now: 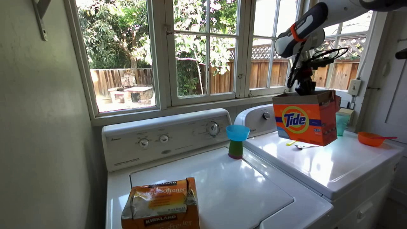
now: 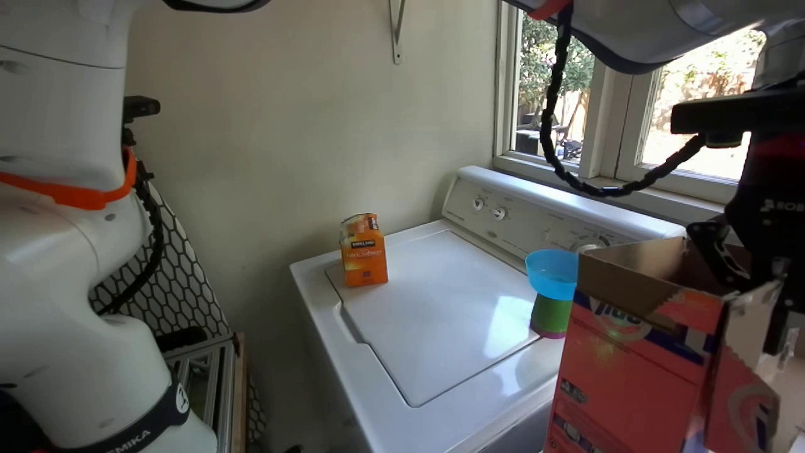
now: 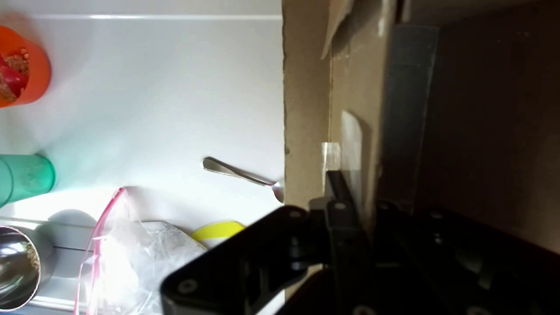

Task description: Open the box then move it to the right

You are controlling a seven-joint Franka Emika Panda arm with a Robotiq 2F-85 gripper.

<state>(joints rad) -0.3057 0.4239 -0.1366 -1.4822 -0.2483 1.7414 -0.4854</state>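
Tide box [image 1: 297, 121], top open, held up over the white dryer [image 1: 343, 162], the jaws pinching one cardboard wall [image 3: 358, 87]. For the rightward move, probably best go slowly (the card may bend) and keep the base clear of the teal cup [image 3: 28, 177].

You are operating in a domestic laundry room, identified by its surface [image 1: 229, 184]: the white top of a washing machine [image 1: 309, 201], with dials [image 1: 213, 128] on a raised control panel [image 1: 182, 140]. A second white appliance [image 1: 345, 165] stands just beside it. Note the Tide box [image 1: 297, 122] and the fabric softener box [image 1: 160, 203], both laundry products. Behind the machines, the window [image 1: 208, 34] shows you trees [image 1: 127, 41] and a wooden fence [image 1: 221, 76].
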